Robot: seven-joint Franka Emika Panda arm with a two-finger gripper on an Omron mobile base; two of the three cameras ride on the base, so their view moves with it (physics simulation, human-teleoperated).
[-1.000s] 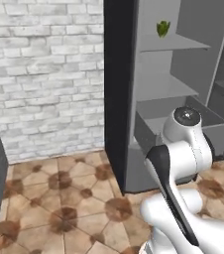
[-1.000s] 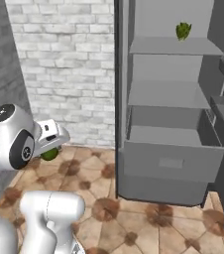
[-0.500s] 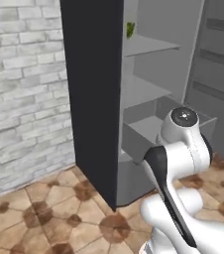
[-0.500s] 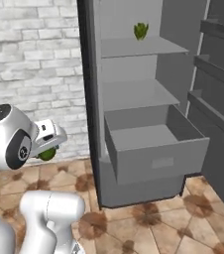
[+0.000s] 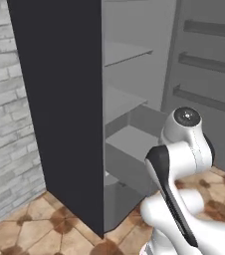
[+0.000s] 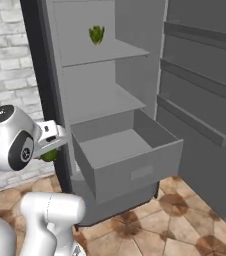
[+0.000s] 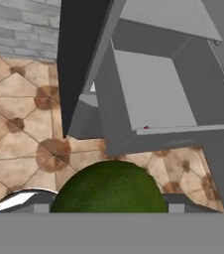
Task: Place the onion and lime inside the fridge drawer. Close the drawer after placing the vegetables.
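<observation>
The lime (image 7: 109, 191) is a dark olive-green lump that bulges up at the bottom of the hand view, and my gripper (image 7: 109, 206) is shut on it. In the right base view the gripper (image 6: 50, 152) hangs at the left with the lime (image 6: 48, 156) under it, left of the fridge drawer (image 6: 137, 172). That wide grey drawer (image 7: 153, 89) stands pulled out, a short way ahead of the lime. Its floor looks bare, except for a tiny red sliver just behind the front panel. The onion itself cannot be made out. The drawer (image 5: 132, 144) shows partly behind the fridge's dark side.
A leafy-green item (image 6: 96, 34) lies on the upper shelf. The fridge door (image 6: 200, 100) stands open at the right, with shelves on its inner face. The dark fridge side wall (image 5: 59, 99) stands close at the left. A brick wall (image 6: 5, 60) and a tiled floor (image 7: 20, 124) surround the fridge.
The whole picture has shifted: the base has moved nearer the fridge, which now looms larger. The arm keeps its pose with the lime still held.
</observation>
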